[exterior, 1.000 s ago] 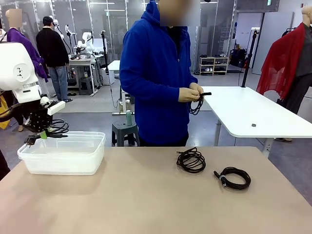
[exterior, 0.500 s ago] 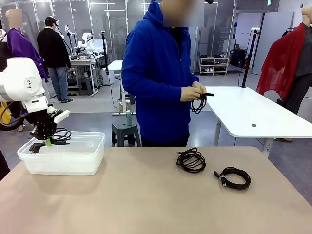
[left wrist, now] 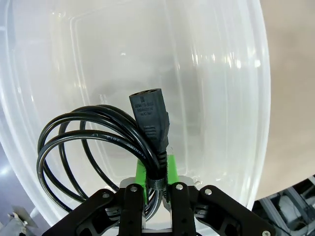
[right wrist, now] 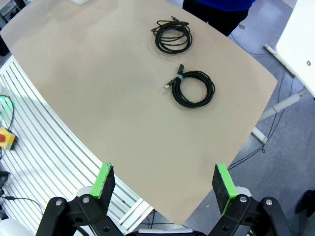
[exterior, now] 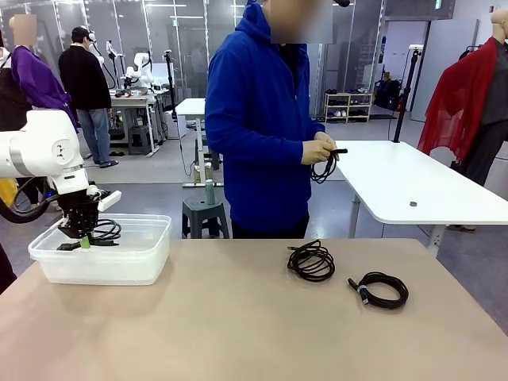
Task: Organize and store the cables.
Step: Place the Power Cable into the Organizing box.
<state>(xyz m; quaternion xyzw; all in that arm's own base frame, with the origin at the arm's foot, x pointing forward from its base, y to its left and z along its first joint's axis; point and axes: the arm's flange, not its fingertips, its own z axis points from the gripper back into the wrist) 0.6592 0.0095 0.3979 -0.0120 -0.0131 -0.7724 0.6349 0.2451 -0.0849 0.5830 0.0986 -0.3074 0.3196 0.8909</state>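
Observation:
My left gripper [exterior: 83,238] is shut on a coiled black power cable [exterior: 103,231] and holds it inside the clear plastic bin [exterior: 147,258] at the table's left. In the left wrist view the green pads [left wrist: 141,172] pinch the cable [left wrist: 93,140] just below its chunky plug [left wrist: 147,110], above the bin's floor [left wrist: 216,98]. Two more coiled cables lie on the table's right half, one [exterior: 311,260] [right wrist: 172,37] farther back, one [exterior: 381,289] [right wrist: 193,88] nearer. The person's hands hold another cable [exterior: 321,168]. My right gripper [right wrist: 163,184] hangs open high over the table.
The person in a blue hoodie [exterior: 258,119] stands at the far edge. A white table [exterior: 413,186] is behind to the right. The tan tabletop [exterior: 222,317] is bare between the bin and the two cables.
My left arm has come down and slightly right, lowering the held cable from above the bin's rim into the bin. The person's hands and the two table cables stayed put.

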